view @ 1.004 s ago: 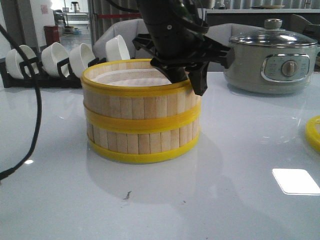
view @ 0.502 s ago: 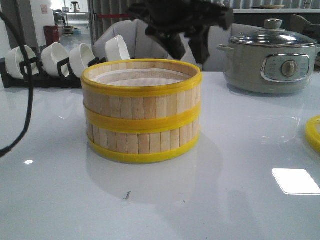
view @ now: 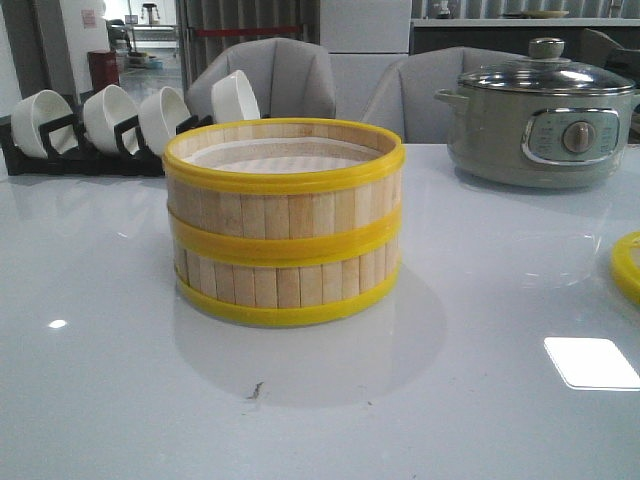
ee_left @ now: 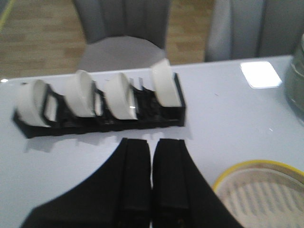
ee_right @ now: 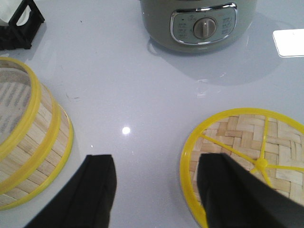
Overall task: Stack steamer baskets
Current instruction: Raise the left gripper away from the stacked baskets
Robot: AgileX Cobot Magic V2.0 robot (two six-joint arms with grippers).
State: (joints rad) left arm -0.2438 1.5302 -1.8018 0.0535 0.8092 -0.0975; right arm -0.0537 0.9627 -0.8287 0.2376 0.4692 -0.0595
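Far left on table [view: 120,400]: black rack [view: 60,155] with white bowls [view: 110,115] on edge. Centre: two steamer baskets [view: 284,225] stacked, yellow rims aligned, white liner inside top tier. Back right: grey-green pot [view: 543,120], glass lid on. Right edge: woven yellow-rimmed lid [ee_right: 247,152] flat on table. Left gripper [ee_left: 152,142] fingers pressed together, holding nothing. Right gripper [ee_right: 156,190] spread wide, empty, above table between baskets and lid.
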